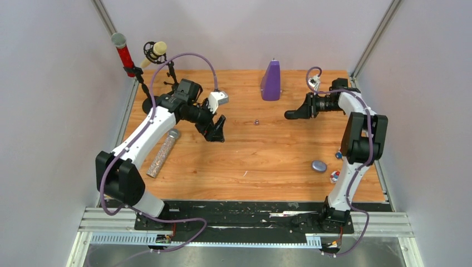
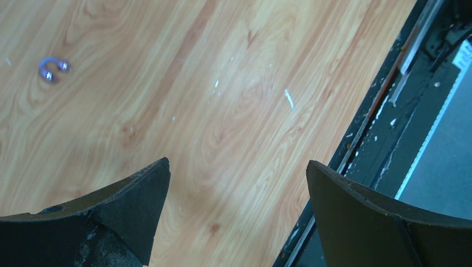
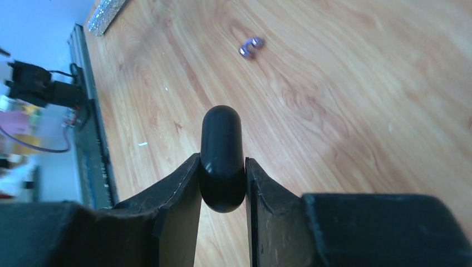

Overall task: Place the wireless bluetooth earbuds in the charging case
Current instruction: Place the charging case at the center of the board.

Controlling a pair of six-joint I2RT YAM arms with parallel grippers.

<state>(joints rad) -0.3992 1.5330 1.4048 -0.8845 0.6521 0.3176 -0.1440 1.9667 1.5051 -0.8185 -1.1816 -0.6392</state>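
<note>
Purple wedge (image 1: 271,80) beyond the pale earbuds (image 1: 257,122), glittery tube (image 1: 163,153) leftward

From above the purple buds (image 1: 256,122) are a mere speck, too small to count. In the left wrist view the buds (image 2: 53,68) are blurred. The black case (image 3: 221,142) has its lower end in plain view in front of the right gripper's (image 3: 222,164) fingers. The left gripper's (image 2: 238,163) fingers run off the bottom edge. The glitter tube (image 3: 106,15) is cut by the top edge. A blue bit (image 1: 338,155) and a red-and-white bit (image 1: 334,177) beside the right arm are too small to name.
</note>
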